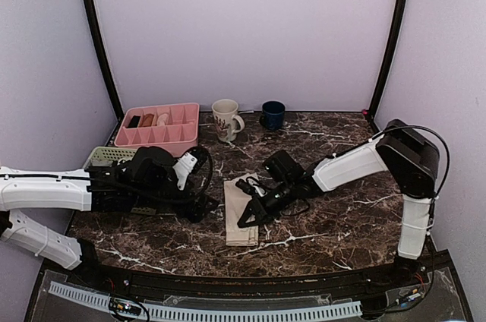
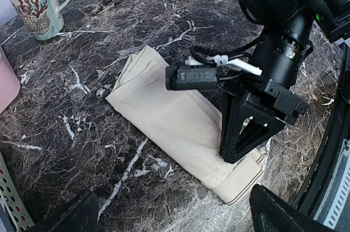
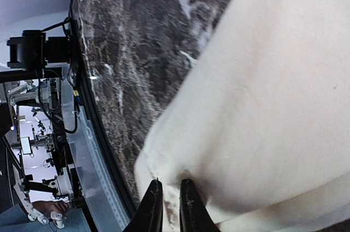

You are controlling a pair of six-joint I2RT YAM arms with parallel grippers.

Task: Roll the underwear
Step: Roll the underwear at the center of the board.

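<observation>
The underwear point(image 1: 240, 216) lies on the dark marble table as a long, folded cream strip, its near end doubled over. My right gripper point(image 1: 247, 219) reaches down onto that near end. In the right wrist view its fingertips point(image 3: 170, 202) stand close together with a pinch of the underwear point(image 3: 262, 95) between them. The left wrist view shows those black fingers point(image 2: 240, 139) pressed onto the underwear point(image 2: 175, 114) near the banded edge. My left gripper point(image 1: 206, 208) sits just left of the strip, its jaws point(image 2: 175, 221) wide open over bare table and holding nothing.
A pink divided tray point(image 1: 159, 126), a patterned mug point(image 1: 225, 120) and a dark blue cup point(image 1: 272, 115) stand along the back. A pale green basket point(image 1: 106, 156) sits behind the left arm. The table's front edge point(image 1: 228, 273) is close to the underwear's near end.
</observation>
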